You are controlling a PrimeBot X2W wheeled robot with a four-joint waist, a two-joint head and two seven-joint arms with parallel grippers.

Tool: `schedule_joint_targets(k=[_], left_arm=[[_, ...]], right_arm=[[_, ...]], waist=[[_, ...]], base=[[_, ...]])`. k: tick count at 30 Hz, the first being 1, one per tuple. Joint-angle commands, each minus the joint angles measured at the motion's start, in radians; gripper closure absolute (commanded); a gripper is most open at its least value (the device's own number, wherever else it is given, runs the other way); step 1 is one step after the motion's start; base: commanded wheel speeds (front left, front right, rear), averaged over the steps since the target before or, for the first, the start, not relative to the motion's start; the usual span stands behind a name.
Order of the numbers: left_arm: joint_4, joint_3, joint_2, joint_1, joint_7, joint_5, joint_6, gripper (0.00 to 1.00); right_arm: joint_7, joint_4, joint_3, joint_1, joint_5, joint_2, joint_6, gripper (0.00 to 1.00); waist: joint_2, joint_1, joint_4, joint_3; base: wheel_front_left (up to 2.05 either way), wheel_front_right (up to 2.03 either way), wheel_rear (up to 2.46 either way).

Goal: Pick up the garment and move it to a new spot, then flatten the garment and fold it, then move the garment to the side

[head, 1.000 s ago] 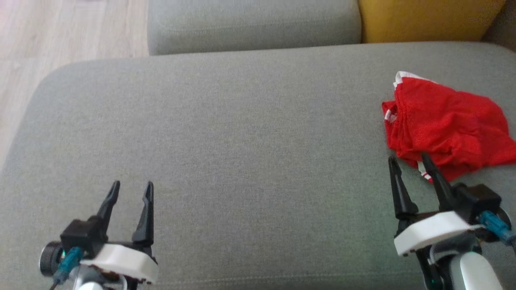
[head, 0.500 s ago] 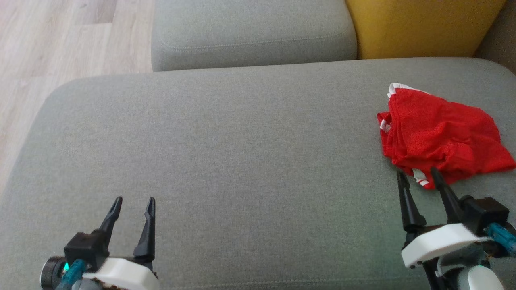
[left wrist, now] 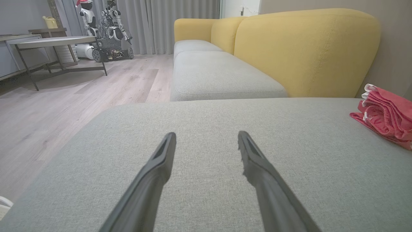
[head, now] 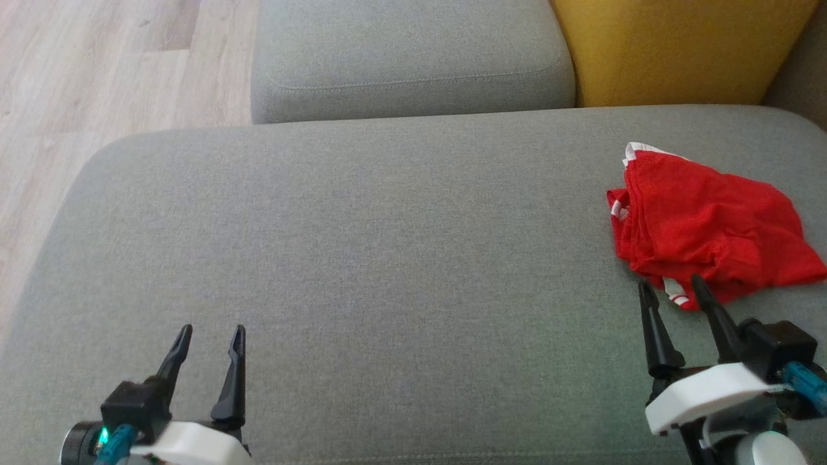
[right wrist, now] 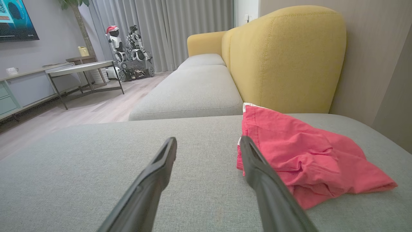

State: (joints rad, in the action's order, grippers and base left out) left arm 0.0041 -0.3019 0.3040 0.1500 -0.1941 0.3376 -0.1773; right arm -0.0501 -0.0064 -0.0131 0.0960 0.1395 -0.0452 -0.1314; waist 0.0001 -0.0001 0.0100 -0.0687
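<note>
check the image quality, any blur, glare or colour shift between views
Head view: soft, even light, no glare, garment saturated red. Left wrist view: wide-angle stretch, garment paler at the right edge. Right wrist view: sharp, garment washed to pink.

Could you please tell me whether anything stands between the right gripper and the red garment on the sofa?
Nothing visible does. The right gripper, open, has its tips right at the near edge of the red garment, and only bare grey cushion lies around them.
</note>
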Motion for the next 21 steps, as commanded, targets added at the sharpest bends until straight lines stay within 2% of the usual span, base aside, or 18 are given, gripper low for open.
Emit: schedule_joint_targets(k=[1, 21], left_arm=[[-0.039, 0.041, 0.024, -0.042, -0.001, 0.004, -0.007, 0.0], [-0.043, 0.032, 0.032, -0.044, 0.002, 0.013, -0.017, 0.0]], right_arm=[[-0.001, -0.044, 0.022, -0.027, 0.0, -0.005, 0.001, 0.0], [-0.009, -0.04, 0.028, -0.029, 0.007, -0.005, 0.001, 0.0]], waist=[[-0.0001, 0.0001, 0.001, 0.0], [-0.0001, 0.0001, 0.007, 0.001]], base=[[0.0, 0.0, 0.0], [0.0, 0.0, 0.0]])
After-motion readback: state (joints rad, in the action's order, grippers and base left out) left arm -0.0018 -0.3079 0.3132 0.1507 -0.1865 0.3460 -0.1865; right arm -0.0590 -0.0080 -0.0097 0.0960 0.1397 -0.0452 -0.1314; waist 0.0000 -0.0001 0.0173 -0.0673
